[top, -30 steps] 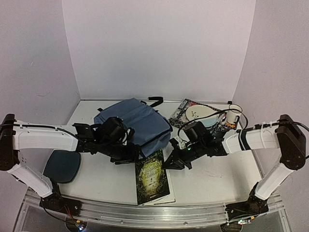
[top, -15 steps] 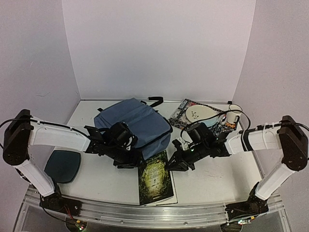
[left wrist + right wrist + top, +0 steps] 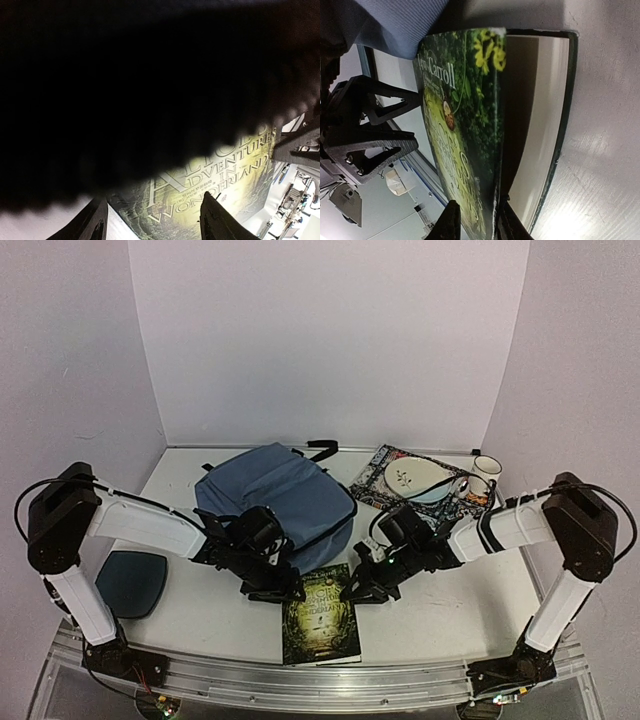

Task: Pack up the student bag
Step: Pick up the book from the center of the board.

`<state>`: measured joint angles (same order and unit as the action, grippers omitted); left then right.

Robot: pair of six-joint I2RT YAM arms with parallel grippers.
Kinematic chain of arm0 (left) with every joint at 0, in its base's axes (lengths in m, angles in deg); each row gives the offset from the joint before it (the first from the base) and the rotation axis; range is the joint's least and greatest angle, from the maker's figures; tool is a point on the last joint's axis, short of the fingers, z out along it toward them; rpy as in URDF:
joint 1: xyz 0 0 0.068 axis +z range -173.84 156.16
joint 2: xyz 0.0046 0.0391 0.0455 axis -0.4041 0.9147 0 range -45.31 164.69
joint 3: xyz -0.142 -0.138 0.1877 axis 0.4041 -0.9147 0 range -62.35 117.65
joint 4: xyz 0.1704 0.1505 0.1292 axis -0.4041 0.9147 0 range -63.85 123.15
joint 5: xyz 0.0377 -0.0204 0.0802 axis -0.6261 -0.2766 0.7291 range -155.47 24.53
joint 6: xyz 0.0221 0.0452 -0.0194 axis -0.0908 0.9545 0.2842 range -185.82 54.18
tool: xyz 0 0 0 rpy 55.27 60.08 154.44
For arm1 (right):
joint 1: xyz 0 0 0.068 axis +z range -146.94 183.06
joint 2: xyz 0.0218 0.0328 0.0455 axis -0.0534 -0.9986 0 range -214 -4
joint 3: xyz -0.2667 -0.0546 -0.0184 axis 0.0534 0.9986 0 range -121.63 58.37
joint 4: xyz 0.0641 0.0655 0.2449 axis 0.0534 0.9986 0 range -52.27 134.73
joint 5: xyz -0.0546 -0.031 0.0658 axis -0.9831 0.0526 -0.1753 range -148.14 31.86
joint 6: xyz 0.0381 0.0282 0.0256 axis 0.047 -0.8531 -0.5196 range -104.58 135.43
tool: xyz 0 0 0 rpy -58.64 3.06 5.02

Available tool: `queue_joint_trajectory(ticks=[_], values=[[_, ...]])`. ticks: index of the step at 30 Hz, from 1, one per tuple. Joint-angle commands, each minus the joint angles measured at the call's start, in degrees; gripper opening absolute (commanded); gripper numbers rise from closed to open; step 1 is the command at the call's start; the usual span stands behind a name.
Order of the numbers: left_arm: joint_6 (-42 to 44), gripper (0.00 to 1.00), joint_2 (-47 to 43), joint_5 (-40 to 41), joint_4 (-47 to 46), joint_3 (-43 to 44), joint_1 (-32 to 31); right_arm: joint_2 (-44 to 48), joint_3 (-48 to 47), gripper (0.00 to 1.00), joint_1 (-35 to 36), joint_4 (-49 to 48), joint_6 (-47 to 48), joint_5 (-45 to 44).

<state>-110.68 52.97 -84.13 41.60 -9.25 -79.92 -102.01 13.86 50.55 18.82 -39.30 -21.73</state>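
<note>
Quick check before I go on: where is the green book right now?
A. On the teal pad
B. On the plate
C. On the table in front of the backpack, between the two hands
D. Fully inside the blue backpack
C: the top view shows the green book lying on the table just in front of the student bag, with the left hand and the right hand at its far corners.

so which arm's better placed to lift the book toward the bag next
Right, probably. The right claw straddles the book's raised front cover, one finger each side, so closing would grip it. The left claw hangs open over the flat cover with no edge between its fingers.
</note>
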Motion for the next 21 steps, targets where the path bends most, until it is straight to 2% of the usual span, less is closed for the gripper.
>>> queue_joint_trajectory(ticks=[1,3,5,15,21], values=[[0.85,0.63,0.10,-3.02,-2.92,0.72,-0.43,-1.51,-2.27,0.13,-0.11,-2.58,0.57,2.67],[0.67,0.62,-1.59,-2.50,-3.01,0.48,-0.43,-1.17,-2.28,0.04,-0.13,-2.90,0.42,3.42],[0.34,0.62,-3.78,-1.41,-3.05,-0.14,-0.41,-0.27,-1.96,0.00,-0.27,-3.08,0.41,4.25],[-0.72,0.69,-14.14,4.37,-2.98,-0.35,0.69,9.00,-1.16,0.00,-1.80,-3.04,-0.64,9.99],[0.66,0.71,-17.36,4.22,-2.78,0.09,3.43,15.69,-1.78,0.00,-3.08,-1.96,-1.86,11.63]])
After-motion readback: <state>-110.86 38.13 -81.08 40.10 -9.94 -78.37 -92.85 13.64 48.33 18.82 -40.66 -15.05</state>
